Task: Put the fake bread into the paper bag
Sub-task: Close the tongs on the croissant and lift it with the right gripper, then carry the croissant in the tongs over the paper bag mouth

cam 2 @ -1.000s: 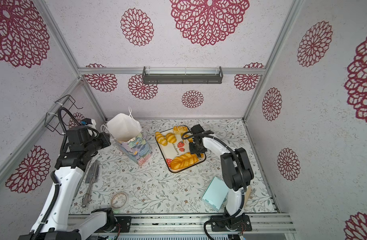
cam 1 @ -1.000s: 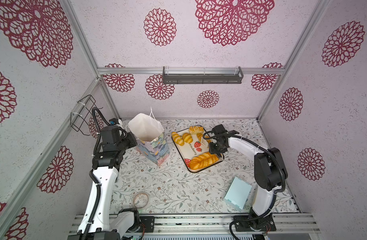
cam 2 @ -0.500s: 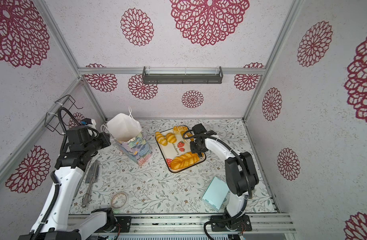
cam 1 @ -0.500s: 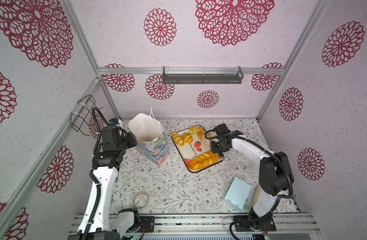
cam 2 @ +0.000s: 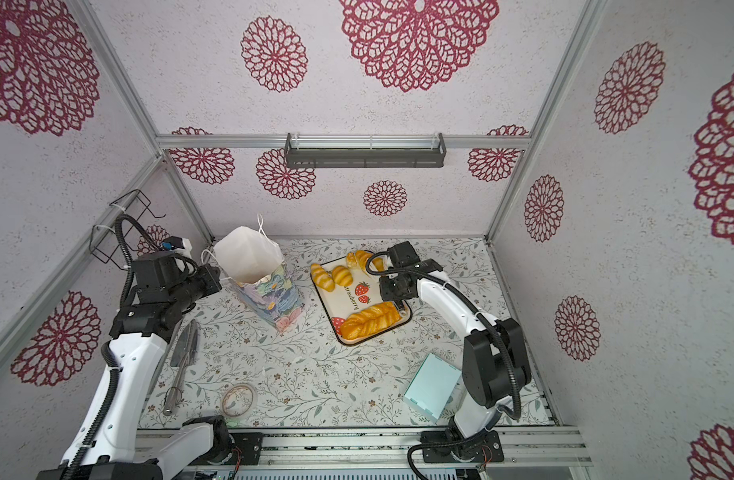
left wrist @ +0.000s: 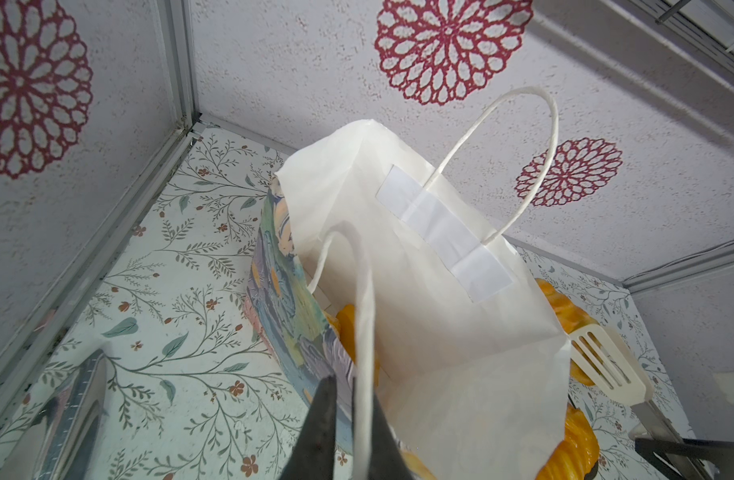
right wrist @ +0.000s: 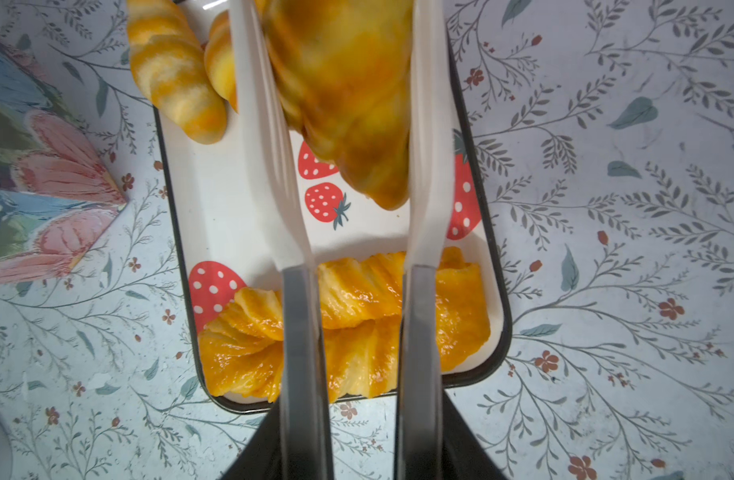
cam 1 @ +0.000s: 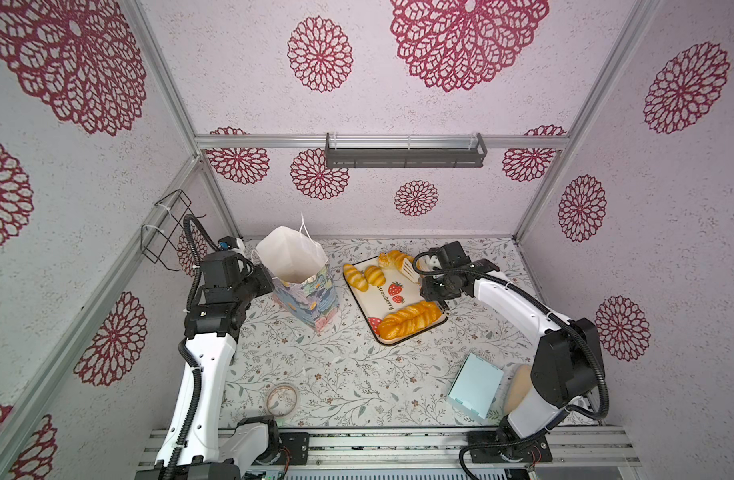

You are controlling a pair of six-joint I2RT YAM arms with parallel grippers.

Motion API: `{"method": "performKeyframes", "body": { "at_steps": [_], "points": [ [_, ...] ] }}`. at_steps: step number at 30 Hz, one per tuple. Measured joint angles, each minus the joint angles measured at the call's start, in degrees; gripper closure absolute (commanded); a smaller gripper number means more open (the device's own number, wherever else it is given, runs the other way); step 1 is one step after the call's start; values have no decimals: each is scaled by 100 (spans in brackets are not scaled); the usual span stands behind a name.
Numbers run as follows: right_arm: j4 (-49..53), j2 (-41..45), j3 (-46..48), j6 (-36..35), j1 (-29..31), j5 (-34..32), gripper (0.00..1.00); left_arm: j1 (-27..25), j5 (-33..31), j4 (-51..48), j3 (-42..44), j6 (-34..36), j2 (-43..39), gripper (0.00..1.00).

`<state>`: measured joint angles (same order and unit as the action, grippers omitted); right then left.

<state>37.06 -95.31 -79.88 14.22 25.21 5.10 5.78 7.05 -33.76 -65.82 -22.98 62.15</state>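
Note:
The paper bag [cam 1: 305, 291] [cam 2: 269, 291] stands open at the back left, white inside. My left gripper [left wrist: 352, 415] [cam 1: 265, 282] is shut on the bag's near string handle [left wrist: 363, 353]. An orange piece of fake bread [left wrist: 348, 328] shows inside the bag. My right gripper [right wrist: 361, 440] [cam 1: 433, 286] [cam 2: 392, 289] is shut on white tongs [right wrist: 427, 145] [cam 1: 407, 268]. The tongs pinch a croissant [right wrist: 348, 83] [cam 1: 392, 259] [cam 2: 359, 259] over the far end of the strawberry tray [cam 1: 411, 291] [cam 2: 371, 297] [right wrist: 240, 199]. Two croissants [cam 1: 363, 277] [cam 2: 332, 277] [right wrist: 174, 75] and the braided loaf [cam 1: 411, 324] [cam 2: 371, 319] [right wrist: 357, 307] lie on the tray.
A pale blue flat box [cam 1: 475, 384] [cam 2: 433, 382] lies near the right arm's base. A roll of tape [cam 1: 282, 399] [cam 2: 238, 399] sits at the front. Metal tongs [cam 2: 182, 361] lie beside the left arm. A wire rack [cam 1: 165, 228] hangs on the left wall.
The right gripper has closed a little further on the tongs, and its arm has swung slightly outward. The left arm and the bag have not moved.

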Motion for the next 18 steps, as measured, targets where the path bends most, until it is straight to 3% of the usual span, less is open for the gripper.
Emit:
{"method": "performKeyframes", "body": {
  "at_steps": [18],
  "points": [
    [-269, 348, -262, 44, 315, 846, 57, 0, 0, 0, 0, 0, 0, 87]
  ]
}}
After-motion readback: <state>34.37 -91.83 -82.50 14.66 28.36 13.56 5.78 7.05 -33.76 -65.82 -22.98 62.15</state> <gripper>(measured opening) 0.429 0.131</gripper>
